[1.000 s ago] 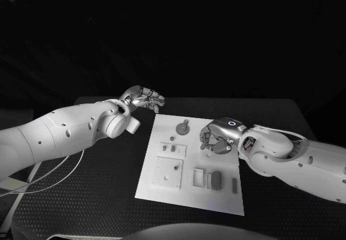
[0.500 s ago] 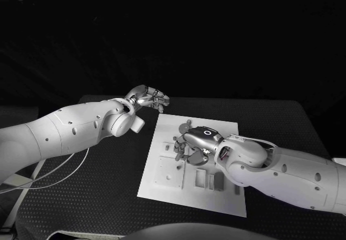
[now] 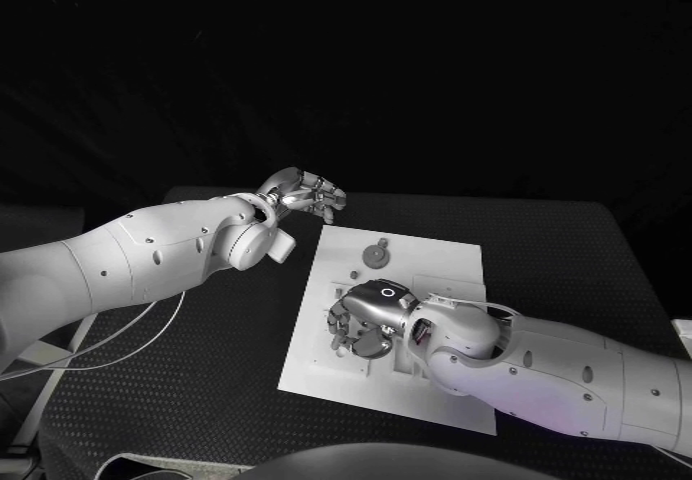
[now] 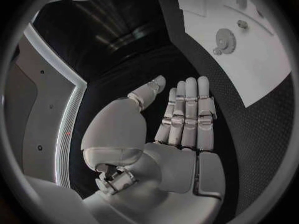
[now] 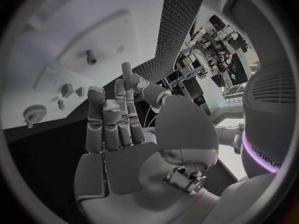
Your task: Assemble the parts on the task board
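The white task board (image 3: 440, 265) lies in the middle of the black table. A grey gear (image 3: 375, 255) stands on its far part, with small grey parts (image 3: 353, 277) just nearer. My right hand (image 3: 364, 320) hovers low over the board's near-left area and hides the parts under it. In the right wrist view that hand (image 5: 118, 129) has curled fingers pinching a small grey part, with the board (image 5: 50, 40), a peg (image 5: 91, 57) and the gear (image 5: 32, 114) beyond. My left hand (image 3: 303, 192) is off the board's far-left corner, its fingers (image 4: 187, 114) straight and empty; the gear (image 4: 225, 36) lies ahead.
The black table (image 3: 562, 250) has free room right and left of the board. A pale cable (image 3: 144, 335) hangs off the table's left side under my left arm. My right forearm (image 3: 548, 370) covers part of the board's right edge.
My right hand has swept from the board's right-middle across to its near-left area, towards me. The left hand has stayed by the far-left corner, its fingers spread no wider than before.
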